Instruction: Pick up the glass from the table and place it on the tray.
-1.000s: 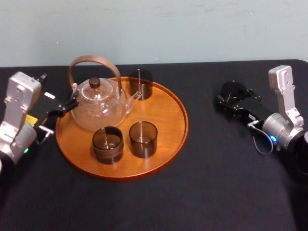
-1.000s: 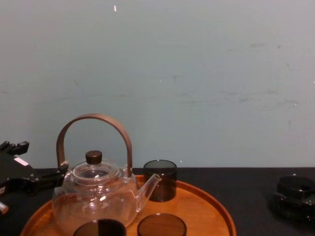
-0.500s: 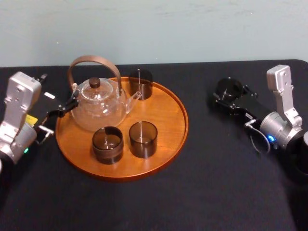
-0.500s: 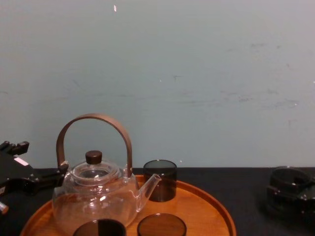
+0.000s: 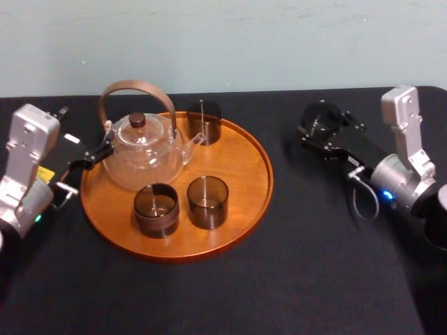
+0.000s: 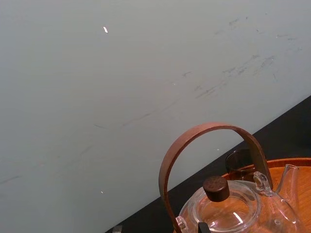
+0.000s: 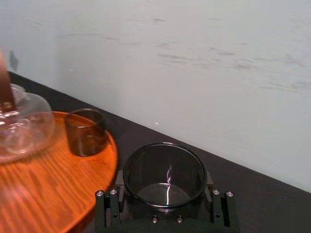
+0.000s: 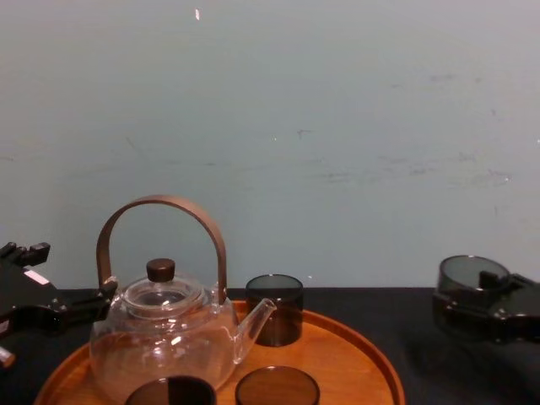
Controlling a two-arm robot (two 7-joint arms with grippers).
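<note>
A smoky dark glass (image 5: 320, 117) hangs above the black table (image 5: 314, 265), to the right of the tray, with my right gripper (image 5: 323, 131) shut on it. In the right wrist view the glass (image 7: 165, 172) stands upright between the black fingers (image 7: 106, 206). From the chest the glass (image 8: 472, 274) shows lifted clear of the tabletop. The round orange-brown tray (image 5: 258, 202) lies at centre left. My left gripper (image 5: 89, 159) stays parked at the tray's left edge, beside the teapot.
On the tray stand a glass teapot (image 5: 143, 150) with a brown hoop handle and three other smoky glasses: one at the back (image 5: 204, 122) and two at the front (image 5: 207, 202), (image 5: 156, 209). The tray's right side is bare wood.
My right gripper has lifted the glass off the table and carried it left toward the tray. The left arm has not moved.
</note>
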